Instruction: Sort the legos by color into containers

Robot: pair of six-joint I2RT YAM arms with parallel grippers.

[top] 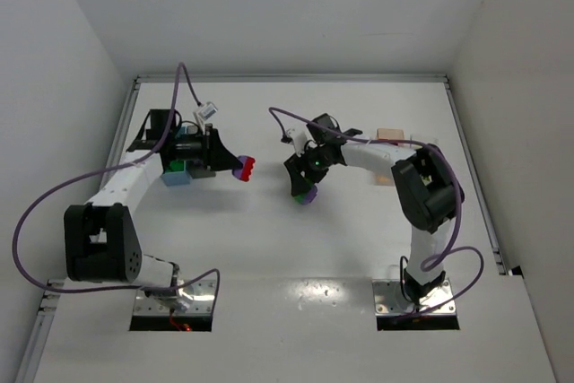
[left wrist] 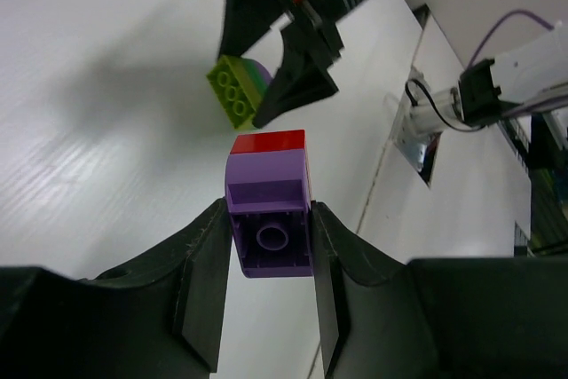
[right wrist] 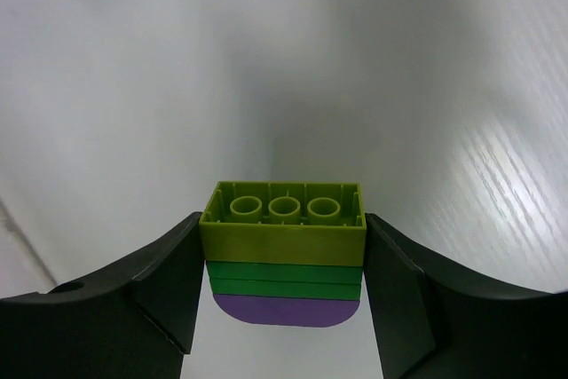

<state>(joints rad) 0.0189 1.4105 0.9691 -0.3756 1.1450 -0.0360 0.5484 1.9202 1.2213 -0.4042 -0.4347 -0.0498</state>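
Left arm stretches over the white surface [top: 269, 257], left tool [top: 240, 168] clamped tight on a purple-and-red plastic brick stack [left wrist: 269, 219]. Right arm bends inward opposite, right tool [top: 305, 187] half-spread, gripping a lime, green and purple brick stack [right wrist: 284, 237]. A light blue plastic bin [top: 176, 178] peeks from beneath the left arm.

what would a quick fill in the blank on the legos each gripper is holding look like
1. The left gripper is shut on a purple brick joined to a second brick coloured ____.
2. The right gripper holds a stack whose rounded end layer is ____.
3. The stack's lime brick shows ____ round tubes in a row.
Missing: red; purple; three.
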